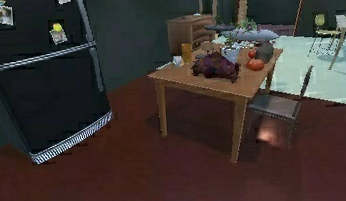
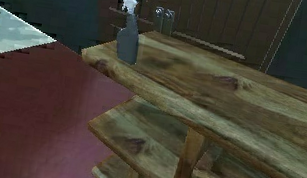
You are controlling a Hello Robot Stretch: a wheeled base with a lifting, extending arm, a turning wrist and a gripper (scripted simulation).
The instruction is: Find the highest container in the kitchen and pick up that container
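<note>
Gripper state can't be told; spray bottle (image 2: 127, 41) (grey) stands on wooden shelf (image 2: 224, 90).

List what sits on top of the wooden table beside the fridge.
On the wooden table: a dark lumpy mass, a red round thing, an orange cup-like thing and a grey bowl-like thing. Whatever lies behind the dark mass is hidden.

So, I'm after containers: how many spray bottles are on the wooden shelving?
1. A grey spray bottle stands on the wooden shelving's top board, toward the arm side view's left; lower shelves are partly hidden.
</note>
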